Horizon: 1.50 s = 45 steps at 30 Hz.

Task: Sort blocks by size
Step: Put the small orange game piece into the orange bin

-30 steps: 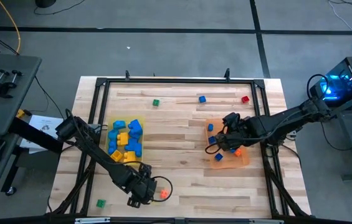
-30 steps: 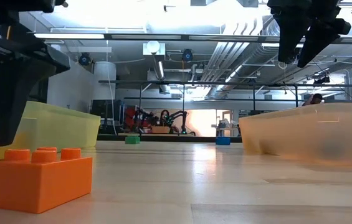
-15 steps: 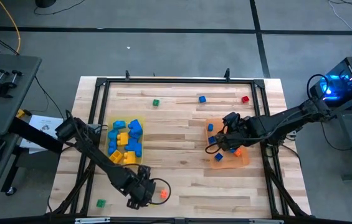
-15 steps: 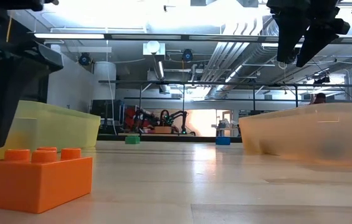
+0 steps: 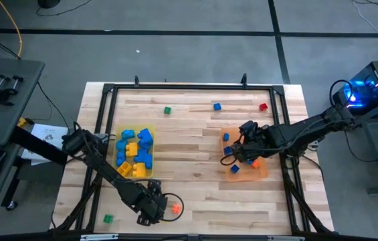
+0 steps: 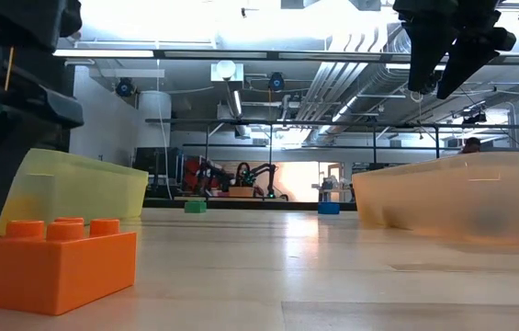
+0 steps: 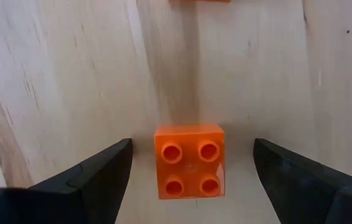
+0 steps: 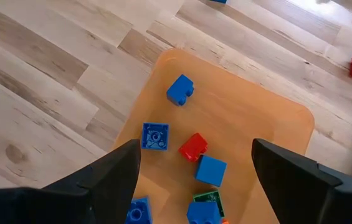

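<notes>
The left gripper (image 7: pixel 188 163), fingers spread, hovers over an orange brick (image 7: pixel 190 160) at the table's (image 5: pixel 195 134) 7 o'clock edge. The right gripper (image 8: pixel 191 163), also spread and empty, hangs over the orange tray (image 8: pixel 275 124) of small cubes at 3 o'clock.

No legible text, label or number — not on anything.
</notes>
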Motion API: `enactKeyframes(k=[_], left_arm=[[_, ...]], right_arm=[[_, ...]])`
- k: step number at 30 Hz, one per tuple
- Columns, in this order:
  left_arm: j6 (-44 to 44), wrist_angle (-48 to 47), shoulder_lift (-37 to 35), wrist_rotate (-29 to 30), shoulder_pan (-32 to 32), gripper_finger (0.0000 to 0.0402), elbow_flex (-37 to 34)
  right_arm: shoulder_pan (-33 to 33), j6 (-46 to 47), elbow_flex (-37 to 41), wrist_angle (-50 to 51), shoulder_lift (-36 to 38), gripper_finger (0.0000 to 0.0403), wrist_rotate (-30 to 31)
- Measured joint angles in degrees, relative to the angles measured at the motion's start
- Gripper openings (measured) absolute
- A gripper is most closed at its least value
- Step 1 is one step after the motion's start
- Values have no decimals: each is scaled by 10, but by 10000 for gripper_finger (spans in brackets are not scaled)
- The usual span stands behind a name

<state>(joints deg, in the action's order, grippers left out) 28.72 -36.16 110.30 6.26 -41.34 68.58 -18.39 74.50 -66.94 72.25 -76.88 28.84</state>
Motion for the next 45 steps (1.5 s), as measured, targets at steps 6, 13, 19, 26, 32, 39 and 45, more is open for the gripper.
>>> enactKeyframes(k=[6,13,19,26,32,39,45], left_arm=[[2,-6,0,-2,0,232,0],[-7,-17,-5,-5,18,93,1],[-53,-19,-39,39,91,93,-1],[-151,135,-89,58,229,93,-1],[-154,352,-81,-14,331,93,4],[-154,393,-3,-36,382,93,89],[-155,386,88,-43,400,93,199]], right_arm=[[0,0,0,1,0,303,0],[-5,0,0,-1,0,303,-3],[-53,11,-24,-9,16,303,1],[-144,93,-61,-40,40,303,117],[-182,137,-64,-56,40,303,163],[-191,141,-65,-78,40,303,218],[-190,141,-65,-88,40,303,258]])
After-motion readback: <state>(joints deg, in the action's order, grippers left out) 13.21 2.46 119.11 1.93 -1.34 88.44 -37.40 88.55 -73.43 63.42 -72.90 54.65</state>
